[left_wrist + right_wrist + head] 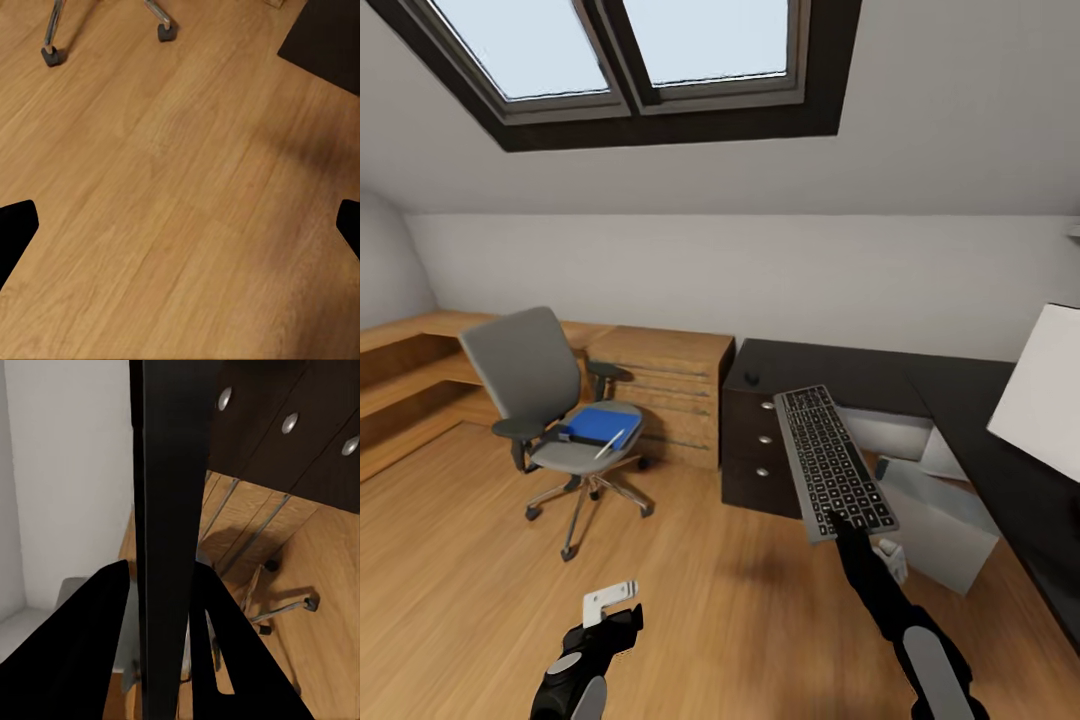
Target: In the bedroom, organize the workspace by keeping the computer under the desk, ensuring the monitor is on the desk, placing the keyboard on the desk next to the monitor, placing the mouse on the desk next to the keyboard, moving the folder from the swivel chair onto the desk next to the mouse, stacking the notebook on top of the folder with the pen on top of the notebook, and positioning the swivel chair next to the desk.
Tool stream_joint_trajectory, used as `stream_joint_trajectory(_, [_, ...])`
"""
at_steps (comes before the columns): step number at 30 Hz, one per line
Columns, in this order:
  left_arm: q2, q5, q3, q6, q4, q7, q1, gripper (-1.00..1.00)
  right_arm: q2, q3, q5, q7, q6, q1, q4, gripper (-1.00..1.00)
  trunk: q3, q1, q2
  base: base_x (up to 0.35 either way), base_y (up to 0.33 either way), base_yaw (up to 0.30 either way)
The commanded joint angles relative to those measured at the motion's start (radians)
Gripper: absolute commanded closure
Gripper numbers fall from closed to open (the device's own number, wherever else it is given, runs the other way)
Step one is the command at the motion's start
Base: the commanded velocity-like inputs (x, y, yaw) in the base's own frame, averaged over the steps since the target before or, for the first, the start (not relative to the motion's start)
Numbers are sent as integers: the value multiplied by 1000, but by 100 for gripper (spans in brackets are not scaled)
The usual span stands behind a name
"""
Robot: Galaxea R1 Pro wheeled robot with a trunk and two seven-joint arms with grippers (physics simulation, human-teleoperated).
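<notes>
Nearest the camera, the left gripper [610, 603] is hanging low over the wooden floor [480, 560] with its two fingers spread apart and nothing between them; the left wrist view is looking down at bare planks and two chair casters. The right gripper [847, 527] is reaching forward and pinching the near end of the one keyboard [832, 459], which is being carried in the air, tilted, above the floor in front of the worktop [860, 375]; in the right wrist view the keyboard [171, 510] is showing edge-on as a dark slab between the two black fingers [82, 652]. Beyond it, one silver-grey computer [940, 525] is sitting on the floor by the worktop's inner corner, beside a dark drawer unit [752, 440] with three round knobs. One small black mouse [752, 379] is lying near the worktop's left end, and the white back of one monitor [1045, 390] is standing toward its right side. To the left, one swivel chair [545, 400] is standing on the floor well apart from the worktop, with one blue folder [598, 424] lying on its seat and one white pen [610, 443] lying at the folder's front edge. Behind the chair, light wooden shelving [660, 390] is running along the wall.
</notes>
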Motion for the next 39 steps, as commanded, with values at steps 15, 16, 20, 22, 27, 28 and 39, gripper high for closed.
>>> stream_joint_trajectory(15, [0, 9, -2, 2, -1, 6, -1, -100, -14, -5, -12, 5, 3, 16, -2, 100, -1, 1, -1, 323, -16, 0])
stream_joint_trajectory(16, [0, 9, -2, 2, -1, 6, -1, -100, -13, -5, -12, 5, 3, 16, -2, 100, -1, 1, -1, 323, 0, 0])
stream_joint_trajectory(20, [0, 8, -2, 2, -2, 7, -1, -100, -13, -6, -13, 5, 3, 16, 0, 100, -1, 1, -1, 323, 0, 0])
stream_joint_trajectory(22, [0, 8, -11, 2, -2, 8, -1, -100, -12, -7, -14, 5, 2, 16, 1, 100, -1, 1, -1, 323, 0, 0])
stream_joint_trajectory(27, [0, 7, -49, -4, -4, 10, -1, -100, -7, -22, -59, 3, 1, 16, 7, 100, -1, 1, -1, 323, 0, 0])
stream_joint_trajectory(28, [0, 7, -53, -9, -5, 10, -1, -100, -6, -24, -75, 2, -2, 16, 8, 100, -1, 1, -1, 323, 0, 0])
stream_joint_trajectory(39, [0, 7, -65, -21, -5, 9, -1, -100, -9, -26, -108, 2, -99, 16, 11, 100, -1, 1, -1, 323, 0, 0])
